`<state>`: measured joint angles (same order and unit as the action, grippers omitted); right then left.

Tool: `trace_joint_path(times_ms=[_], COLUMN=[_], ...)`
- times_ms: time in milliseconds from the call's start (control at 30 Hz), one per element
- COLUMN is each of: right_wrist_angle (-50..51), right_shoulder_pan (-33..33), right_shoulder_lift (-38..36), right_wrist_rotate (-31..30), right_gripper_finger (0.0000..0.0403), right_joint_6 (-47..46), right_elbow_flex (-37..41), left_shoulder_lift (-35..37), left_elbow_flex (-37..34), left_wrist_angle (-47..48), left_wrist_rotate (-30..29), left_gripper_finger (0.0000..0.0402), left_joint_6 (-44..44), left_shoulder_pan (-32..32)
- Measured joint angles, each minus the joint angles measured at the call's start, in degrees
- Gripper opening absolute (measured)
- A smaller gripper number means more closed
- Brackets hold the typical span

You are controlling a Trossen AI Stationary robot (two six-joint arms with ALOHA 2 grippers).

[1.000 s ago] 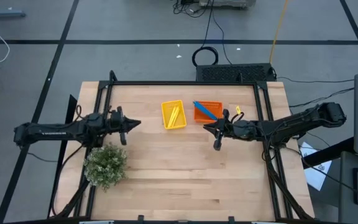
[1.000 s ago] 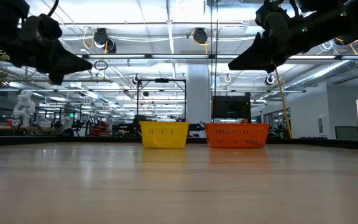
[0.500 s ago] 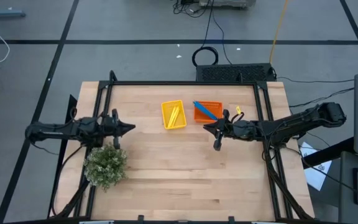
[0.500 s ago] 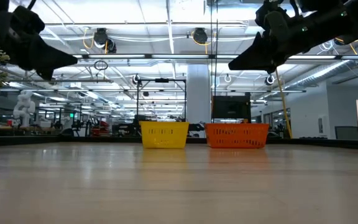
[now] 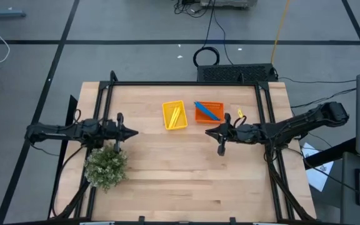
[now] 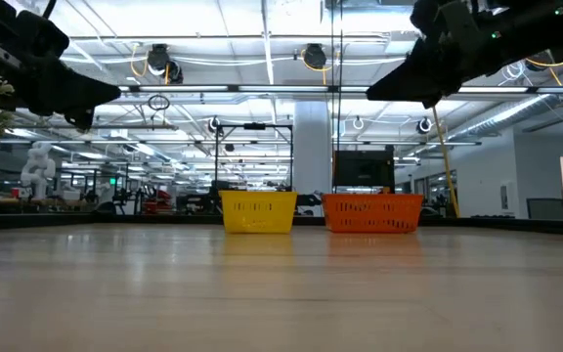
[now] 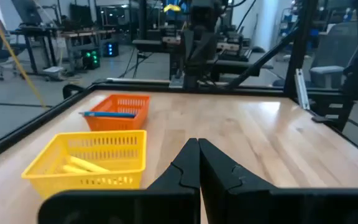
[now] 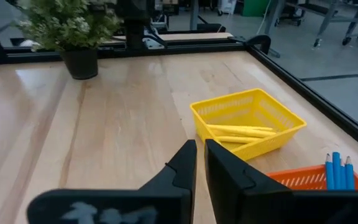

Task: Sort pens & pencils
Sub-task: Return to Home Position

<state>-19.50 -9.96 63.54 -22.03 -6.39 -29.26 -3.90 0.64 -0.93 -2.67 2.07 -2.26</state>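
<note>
Several yellow pencils (image 5: pixel 175 115) lie inside a yellow basket (image 6: pixel 258 212), also visible as pencils (image 8: pixel 241 132) in the right wrist view. Blue pens (image 5: pixel 206 111) lie aslant across an orange basket (image 6: pixel 372 213) just right of it, with pen ends (image 7: pixel 110 114) up at its rim. My left gripper (image 5: pixel 135 132) hovers shut above the table, left of the baskets. My right gripper (image 5: pixel 207 132) hovers shut near the orange basket's near side. Both hold nothing.
A potted plant (image 5: pixel 106 164) stands on the table's left side, just near of my left arm. A black frame rail (image 5: pixel 186 83) runs around the tabletop. Bare wood stretches between the two grippers and across the near half of the table.
My left gripper has moved a little toward the table's near edge, staying shut. My right gripper has shifted slightly toward the near edge. The baskets, pens and pencils have not moved.
</note>
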Motion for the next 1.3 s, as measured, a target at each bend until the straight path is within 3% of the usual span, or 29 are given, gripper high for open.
trace_joint_path(times_ms=[133,400,700,867,1000,1167,1300], right_wrist_angle=[0.16,-7.11,-2.85,7.4,17.05,18.06,18.01], right_shoulder_pan=[-0.98,2.86,7.74,7.42,7.11,7.27,7.53], right_shoulder_lift=[-4.49,-23.84,-43.59,-49.41,-52.42,-52.72,-52.21], right_wrist_rotate=[0.16,9.42,21.07,26.17,26.03,22.45,22.0], right_gripper_finger=[0.0014,0.0001,0.0,0.0,0.0,0.0,0.0], right_joint_6=[0.04,-2.16,-2.79,0.86,5.22,10.4,6.12], right_elbow_flex=[3.01,18.48,28.07,28.14,28.2,28.27,28.31], left_shoulder_lift=[-2.32,-4.52,-4.68,-4.72,-4.72,-4.72,-4.72], left_elbow_flex=[0.0,0.0,-0.09,-0.09,-0.09,-0.09,-0.09], left_wrist_angle=[-0.02,0.01,-1.89,-2.35,-2.49,-2.61,-2.64], left_wrist_rotate=[-0.47,-0.82,-1.21,-1.19,-1.15,-1.08,-0.95], left_gripper_finger=[0.0,0.0016,0.0019,0.0004,0.0007,0.003,0.004], left_joint_6=[-0.02,-0.27,-0.13,-0.13,-0.13,-0.13,-0.13], left_shoulder_pan=[0.0,0.0,0.0,0.0,0.0,0.0,0.0])
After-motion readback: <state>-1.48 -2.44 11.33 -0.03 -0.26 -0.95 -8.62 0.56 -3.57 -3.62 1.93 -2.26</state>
